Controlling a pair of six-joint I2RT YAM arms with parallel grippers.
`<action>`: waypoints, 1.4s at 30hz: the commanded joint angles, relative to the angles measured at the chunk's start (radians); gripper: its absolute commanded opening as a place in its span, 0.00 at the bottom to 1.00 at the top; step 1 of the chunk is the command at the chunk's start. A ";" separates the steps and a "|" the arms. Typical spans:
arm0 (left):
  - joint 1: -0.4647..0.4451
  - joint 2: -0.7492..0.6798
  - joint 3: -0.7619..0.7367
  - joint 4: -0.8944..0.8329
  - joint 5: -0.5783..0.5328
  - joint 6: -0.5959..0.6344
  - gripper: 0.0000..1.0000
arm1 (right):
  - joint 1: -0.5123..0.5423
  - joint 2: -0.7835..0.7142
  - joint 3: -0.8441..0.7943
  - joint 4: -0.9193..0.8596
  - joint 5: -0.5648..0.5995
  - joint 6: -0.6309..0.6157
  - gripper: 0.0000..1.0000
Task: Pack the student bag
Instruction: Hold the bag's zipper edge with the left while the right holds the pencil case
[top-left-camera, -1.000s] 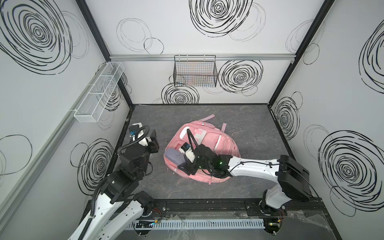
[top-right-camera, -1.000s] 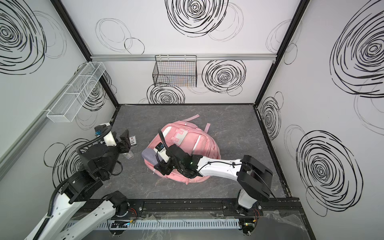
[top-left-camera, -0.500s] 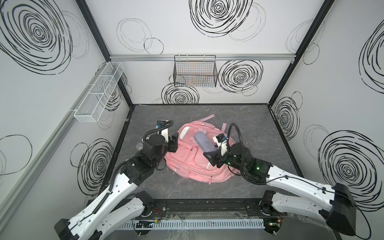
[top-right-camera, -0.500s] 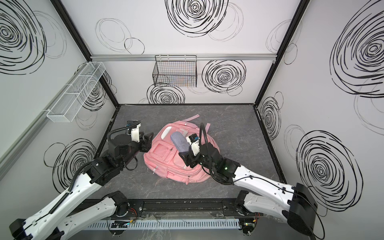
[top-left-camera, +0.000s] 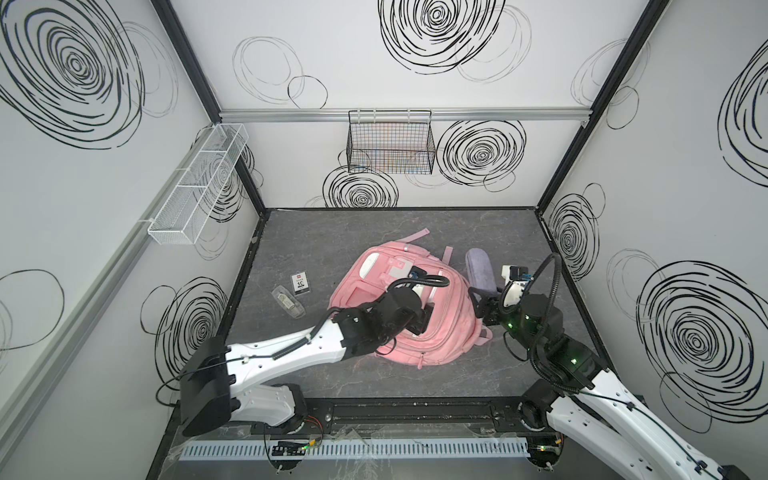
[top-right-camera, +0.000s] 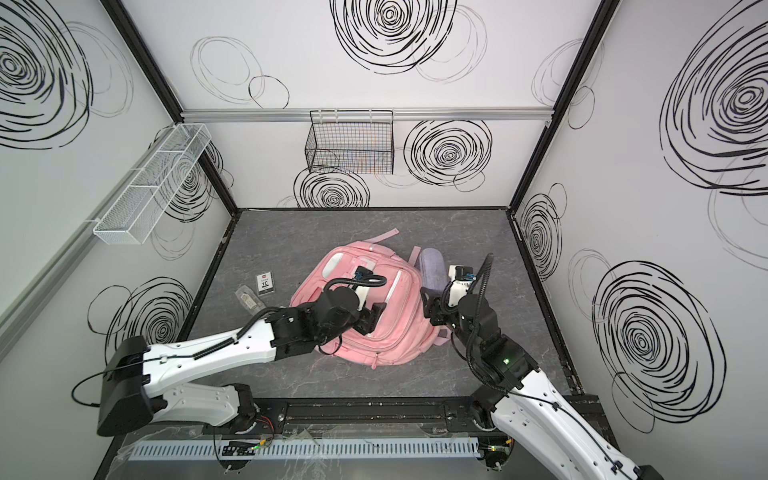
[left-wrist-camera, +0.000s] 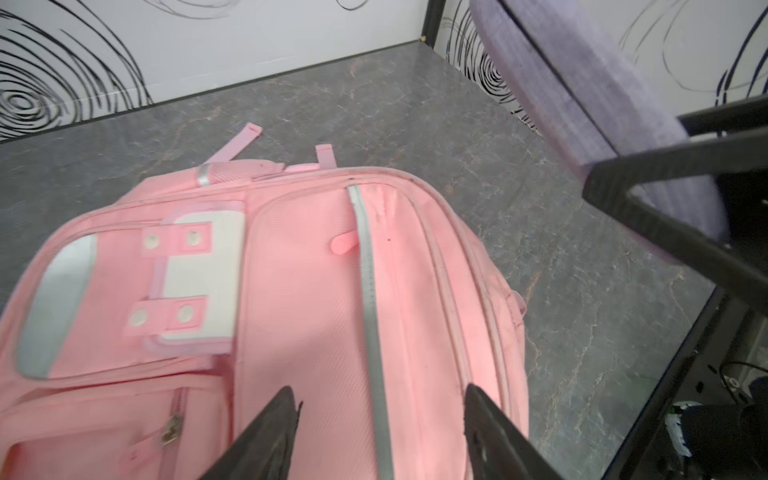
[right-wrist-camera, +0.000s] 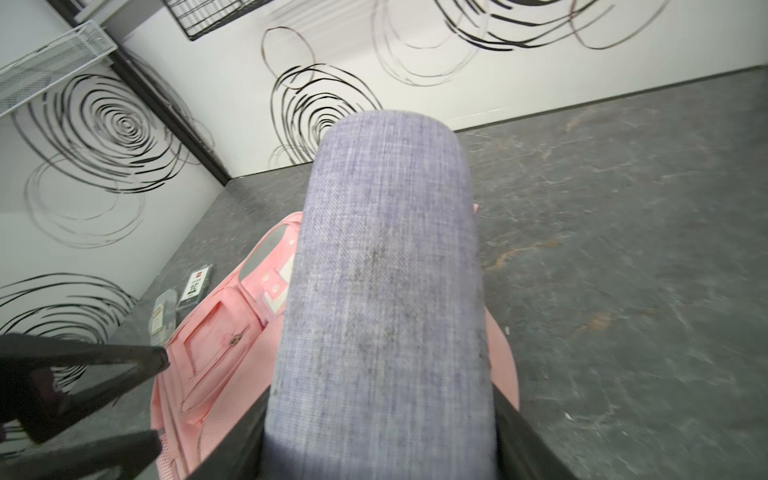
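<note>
The student bag (top-left-camera: 440, 336) (top-right-camera: 395, 336), a pink backpack with white flap panels, lies flat in the middle of the grey floor. My left gripper (top-left-camera: 424, 320) (left-wrist-camera: 378, 390) hovers open just above its front panel (left-wrist-camera: 311, 311), with nothing between the fingers. My right gripper (top-left-camera: 484, 303) (right-wrist-camera: 380, 415) is shut on one end of a purple-grey fabric case (top-left-camera: 480, 270) (right-wrist-camera: 386, 270). It holds the case off the floor beside the bag's right edge, pointing towards the back wall. The case (left-wrist-camera: 582, 95) also shows in the left wrist view.
A small card packet (top-left-camera: 300, 283) and a clear plastic packet (top-left-camera: 288, 302) lie on the floor left of the bag. A black wire basket (top-left-camera: 390, 143) hangs on the back wall. A white mesh shelf (top-left-camera: 199, 183) runs along the left wall.
My right arm has swung the case from over the bag's left part to its right side. My left arm has reached from the left wall out over the bag, its jaws a little wider.
</note>
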 joint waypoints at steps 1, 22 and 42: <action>-0.044 0.094 0.094 0.053 0.001 -0.004 0.68 | -0.015 -0.030 0.041 -0.082 0.008 0.033 0.23; -0.023 0.389 0.255 -0.054 -0.170 0.016 0.38 | -0.034 -0.125 0.043 -0.087 0.003 0.025 0.23; 0.062 0.123 0.134 0.060 -0.049 -0.025 0.00 | -0.037 -0.067 0.052 -0.078 -0.044 0.054 0.23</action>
